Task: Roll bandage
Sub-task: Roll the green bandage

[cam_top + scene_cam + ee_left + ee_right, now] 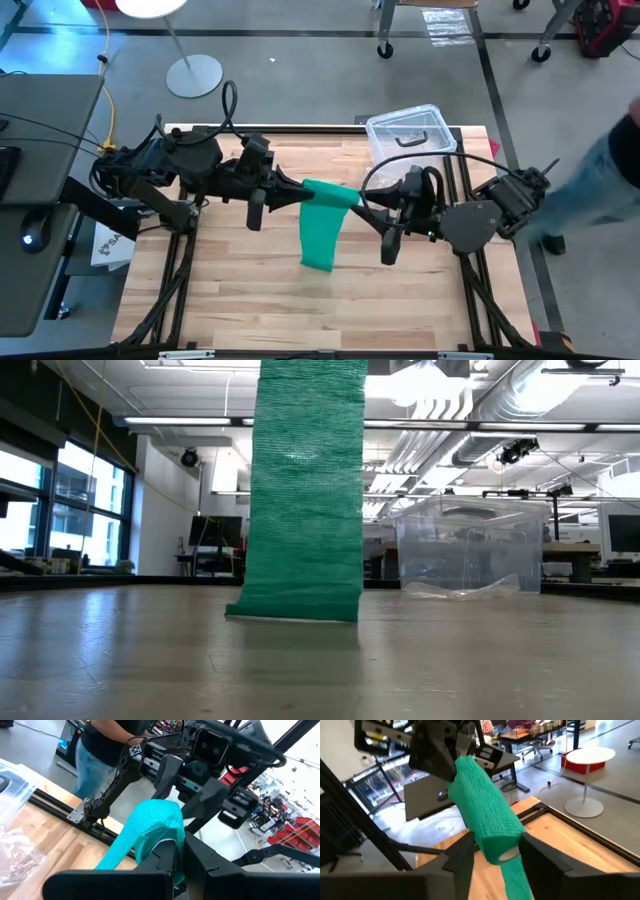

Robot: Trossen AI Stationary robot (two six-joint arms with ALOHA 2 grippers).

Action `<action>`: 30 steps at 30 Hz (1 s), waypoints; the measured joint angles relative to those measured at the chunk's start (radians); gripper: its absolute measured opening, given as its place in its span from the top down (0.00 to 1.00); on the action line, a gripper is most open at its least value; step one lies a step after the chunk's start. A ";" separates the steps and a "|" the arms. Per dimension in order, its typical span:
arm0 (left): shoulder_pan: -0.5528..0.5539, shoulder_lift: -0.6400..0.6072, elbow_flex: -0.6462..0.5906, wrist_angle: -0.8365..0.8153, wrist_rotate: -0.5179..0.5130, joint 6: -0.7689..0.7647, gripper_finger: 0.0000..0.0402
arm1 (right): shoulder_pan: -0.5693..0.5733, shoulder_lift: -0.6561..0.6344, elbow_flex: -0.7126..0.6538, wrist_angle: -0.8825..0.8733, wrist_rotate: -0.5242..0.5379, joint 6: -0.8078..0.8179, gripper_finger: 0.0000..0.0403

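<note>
- Your right gripper [495,852] stands partly spread, a finger on either side of the rolled end of the bandage [487,822]; whether the pads press it you cannot tell.
- Your left gripper [180,865] is clenched on the bandage's roll from the opposite side; green fabric wraps over its fingertips [167,852].
- The roll hangs between the two grippers above the table [230,300]; its loose tail drops straight down and its lower edge rests on the wood.
- Past the bandage, near the table's far edge, stands a clear plastic box [405,130] with a dark handle, well apart from the tail.
- Beyond the table's right edge a person [600,180] stands just beside the right arm.
</note>
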 joint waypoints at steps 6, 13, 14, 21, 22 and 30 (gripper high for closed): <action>-0.002 -0.001 0.000 -0.003 0.007 0.017 0.97 | -0.007 0.003 0.000 0.016 0.017 -0.037 0.88; -0.002 -0.003 0.000 -0.003 0.009 0.023 0.97 | 0.004 -0.004 0.000 0.039 0.038 -0.079 0.99; -0.002 -0.004 0.000 -0.004 0.009 0.024 0.97 | 0.012 -0.007 0.000 0.039 0.048 -0.073 1.00; -0.002 -0.019 0.000 -0.002 0.000 0.025 0.97 | 0.075 -0.039 0.001 0.039 0.118 -0.065 1.00; -0.002 -0.019 0.000 0.000 0.000 0.026 0.97 | 0.078 -0.041 0.001 0.037 0.118 -0.065 1.00; -0.002 -0.018 0.000 0.006 0.000 0.026 0.97 | 0.055 -0.032 0.001 0.030 0.003 -0.021 0.97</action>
